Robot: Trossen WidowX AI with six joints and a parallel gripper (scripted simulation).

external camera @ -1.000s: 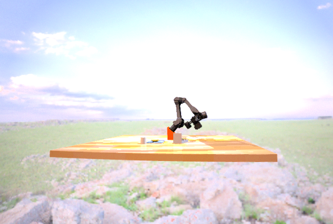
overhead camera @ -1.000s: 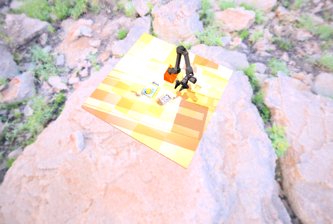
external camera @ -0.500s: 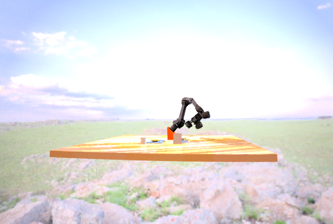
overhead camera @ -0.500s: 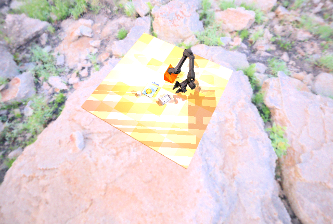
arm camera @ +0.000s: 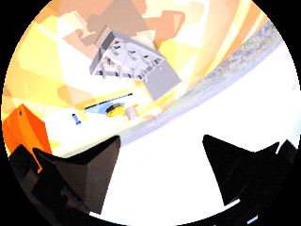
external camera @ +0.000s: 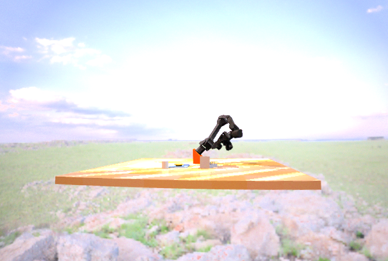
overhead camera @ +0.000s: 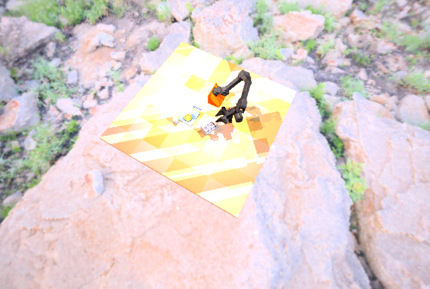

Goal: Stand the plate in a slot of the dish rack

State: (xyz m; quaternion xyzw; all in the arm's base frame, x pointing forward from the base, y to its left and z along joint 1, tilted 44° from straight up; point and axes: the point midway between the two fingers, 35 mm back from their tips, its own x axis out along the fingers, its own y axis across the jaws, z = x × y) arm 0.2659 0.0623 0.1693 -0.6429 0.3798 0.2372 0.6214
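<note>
Orange block (overhead camera: 216,98) stands behind the plate (overhead camera: 187,117) and rack (overhead camera: 208,128).

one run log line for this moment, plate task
phase: approach | tool: open, holds nothing, above the table | plate: flat on mat, untouched | dish rack: on table, no plate in it

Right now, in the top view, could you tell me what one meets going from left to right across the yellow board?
Small beige cup → yellow plate on its pale mat → dish rack → open gripper, holding nothing.
</note>
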